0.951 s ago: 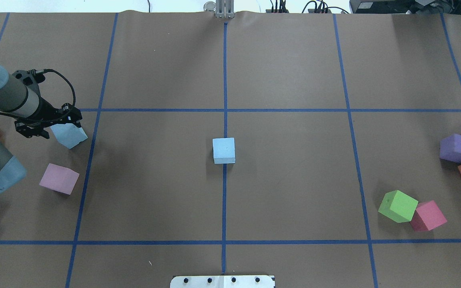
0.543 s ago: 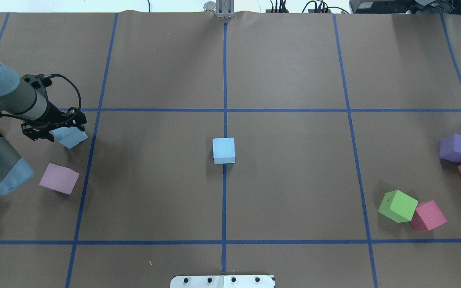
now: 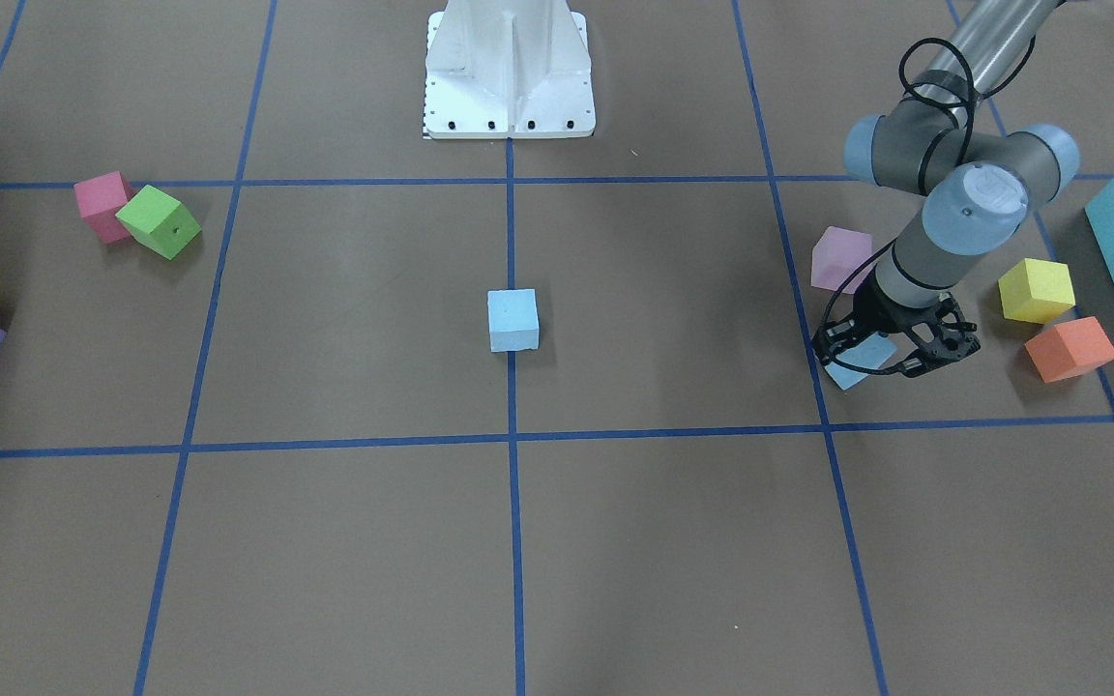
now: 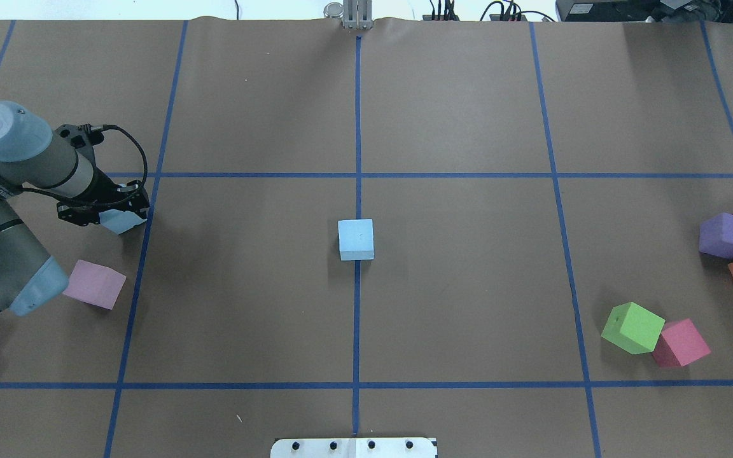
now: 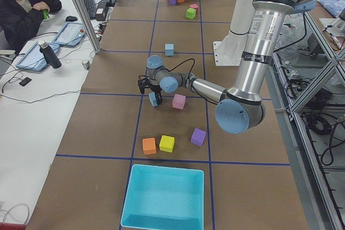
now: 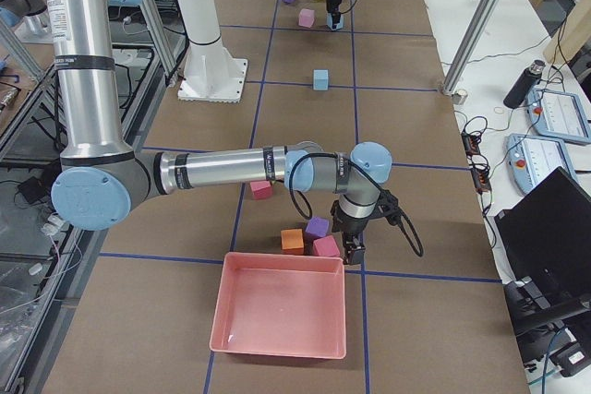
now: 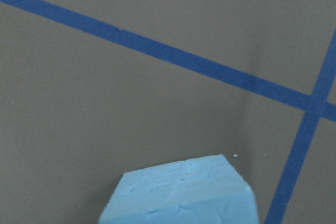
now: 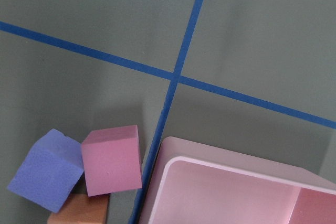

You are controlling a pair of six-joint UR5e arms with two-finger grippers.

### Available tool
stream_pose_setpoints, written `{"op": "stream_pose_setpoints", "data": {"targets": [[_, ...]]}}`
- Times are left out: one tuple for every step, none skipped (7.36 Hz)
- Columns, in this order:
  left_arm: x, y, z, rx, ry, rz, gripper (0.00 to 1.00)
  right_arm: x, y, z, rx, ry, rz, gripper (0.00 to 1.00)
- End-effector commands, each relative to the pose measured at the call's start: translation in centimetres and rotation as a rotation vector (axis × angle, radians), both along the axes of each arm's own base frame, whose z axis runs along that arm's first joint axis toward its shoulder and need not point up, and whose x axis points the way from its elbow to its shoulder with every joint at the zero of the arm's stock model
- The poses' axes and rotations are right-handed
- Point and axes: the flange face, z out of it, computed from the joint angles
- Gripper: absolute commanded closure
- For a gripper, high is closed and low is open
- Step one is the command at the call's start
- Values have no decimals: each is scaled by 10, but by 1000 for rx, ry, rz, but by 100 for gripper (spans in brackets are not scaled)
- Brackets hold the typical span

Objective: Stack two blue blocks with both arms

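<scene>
2 matte, sky-blue foam cubes of equal size are on the table (image 4: 468, 286). The centre blue block (image 4: 356, 238) sits flat and square on the middle tape line, well apart from both arms. The other blue block (image 4: 123, 221) lies toward the robot's left end of the table. It is turned cornerwise to the grid, just beside a tape crossing and near a pink cube (image 4: 94, 284).

The left gripper (image 3: 892, 352) hangs directly over this block. Its fingers are closing from either side, with the block in the gap between them. A finger has shifted the foam. The left wrist camera catches only the block's top face and 1 side, low in its view.

The right gripper (image 6: 352, 248) is at the opposite end of the table, beside the pink tray (image 6: 280, 316). Its fingers are wide open.
</scene>
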Motion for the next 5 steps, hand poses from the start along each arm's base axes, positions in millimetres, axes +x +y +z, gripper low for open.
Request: {"op": "stream_pose_setpoints", "data": {"targets": [[15,-16,-69,39,38,4,97,0,3,4,-9,-2,0,0],[29,-32,-122,45,37,3,99,0,3,5,-11,-2,0,0],[41,-42,-174,54,44,4,100,0,4,8,-18,0,0,0],[57,-39,-219,86,72,23,100,0,7,12,-41,2,0,0],[78,-29,-249,129,75,33,100,2,9,14,-53,5,2,0]]}}
